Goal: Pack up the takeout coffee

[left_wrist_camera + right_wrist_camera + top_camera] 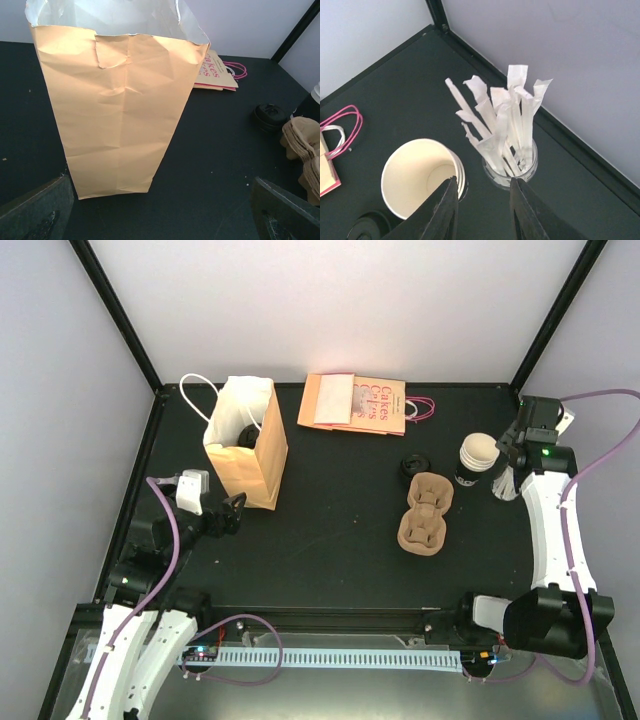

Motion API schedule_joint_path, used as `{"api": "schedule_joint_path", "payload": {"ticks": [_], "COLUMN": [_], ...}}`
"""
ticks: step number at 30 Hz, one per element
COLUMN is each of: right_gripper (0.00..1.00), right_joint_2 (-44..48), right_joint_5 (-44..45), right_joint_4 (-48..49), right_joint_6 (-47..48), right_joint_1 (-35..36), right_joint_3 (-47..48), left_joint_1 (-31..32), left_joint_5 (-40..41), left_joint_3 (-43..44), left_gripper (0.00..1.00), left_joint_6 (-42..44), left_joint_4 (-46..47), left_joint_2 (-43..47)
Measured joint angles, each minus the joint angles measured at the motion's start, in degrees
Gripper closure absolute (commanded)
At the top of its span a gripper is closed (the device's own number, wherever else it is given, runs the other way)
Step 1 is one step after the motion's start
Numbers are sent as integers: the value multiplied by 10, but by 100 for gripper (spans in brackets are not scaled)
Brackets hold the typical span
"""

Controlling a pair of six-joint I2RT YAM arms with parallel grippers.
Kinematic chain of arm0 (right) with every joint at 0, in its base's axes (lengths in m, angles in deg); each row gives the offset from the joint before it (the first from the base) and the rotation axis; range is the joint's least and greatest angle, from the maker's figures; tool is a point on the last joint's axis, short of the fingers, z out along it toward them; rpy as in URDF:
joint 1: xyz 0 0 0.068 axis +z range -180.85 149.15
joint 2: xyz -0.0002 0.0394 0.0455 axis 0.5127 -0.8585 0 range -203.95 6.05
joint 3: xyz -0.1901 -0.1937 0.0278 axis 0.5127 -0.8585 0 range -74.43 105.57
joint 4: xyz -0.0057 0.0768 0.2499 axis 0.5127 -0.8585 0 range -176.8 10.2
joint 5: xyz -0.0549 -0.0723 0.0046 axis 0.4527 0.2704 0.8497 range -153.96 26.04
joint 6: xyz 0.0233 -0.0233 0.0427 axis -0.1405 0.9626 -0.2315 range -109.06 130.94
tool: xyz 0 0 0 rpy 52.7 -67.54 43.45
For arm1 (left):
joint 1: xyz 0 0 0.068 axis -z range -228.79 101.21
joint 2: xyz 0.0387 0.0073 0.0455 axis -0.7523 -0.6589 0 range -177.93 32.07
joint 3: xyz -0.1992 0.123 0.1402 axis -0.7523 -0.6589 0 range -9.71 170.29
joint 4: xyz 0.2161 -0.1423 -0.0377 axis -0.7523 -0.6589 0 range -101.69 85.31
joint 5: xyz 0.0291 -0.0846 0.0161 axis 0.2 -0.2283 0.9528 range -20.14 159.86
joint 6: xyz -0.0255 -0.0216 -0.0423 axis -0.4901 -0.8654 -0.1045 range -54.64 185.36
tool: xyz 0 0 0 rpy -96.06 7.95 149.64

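Note:
A stack of empty cups stands at the right of the table; its cream inside shows in the right wrist view (417, 175). A round black lid (414, 462) lies apart to the left, also seen in the wrist views (270, 116) (367, 227). My right gripper (502, 465) (483, 180) hovers between the cups and a jar of straws (507, 130). Its jaws stand narrowly open over bare table, the left finger above the cups' rims. My left gripper (232, 510) (161, 182) is wide open just in front of the upright brown paper bag (245, 440) (120, 110), holding nothing.
A brown pulp cup carrier (425, 512) (305, 145) lies beside the lid. Flat printed bags with pink handles (355, 402) (215, 70) lie at the back. Something dark sits inside the upright bag (247, 433). The black frame and walls stand close behind the straw jar (520, 170).

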Motion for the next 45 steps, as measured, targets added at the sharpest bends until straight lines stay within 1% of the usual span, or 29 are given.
{"api": "schedule_joint_path", "payload": {"ticks": [9,12,21,28,29,32,34,37,38,39,41,42,45], "right_gripper": [69,74,74,74,78,80,86,88,93,94,96,98,99], "right_joint_2": [-41,-59,-129,-147,-148,-151,-153,-156,-158,-162,-167,-170,-174], "right_joint_5": [40,45,50,56,56,56,56,56,56,56,54,53,52], "right_joint_4": [-6,-8,-22,-24,-26,-26,-26,-28,-31,-32,-33,-34,-37], "right_joint_6": [10,19,51,65,68,75,79,89,91,93,98,100,104], "right_joint_1": [0,0,0,0,0,0,0,0,0,0,0,0,0], "right_joint_3": [33,38,90,93,95,96,96,100,104,109,117,120,124], "left_joint_1": [0,0,0,0,0,0,0,0,0,0,0,0,0], "left_joint_5": [0,0,0,0,0,0,0,0,0,0,0,0,0], "left_joint_3": [0,0,0,0,0,0,0,0,0,0,0,0,0], "left_gripper": [1,1,1,1,1,1,1,1,1,1,1,1,1], "left_joint_6": [0,0,0,0,0,0,0,0,0,0,0,0,0], "left_joint_4": [0,0,0,0,0,0,0,0,0,0,0,0,0], "left_joint_2": [0,0,-7,-9,-9,-9,-9,-9,-9,-9,-9,-9,-9]}}
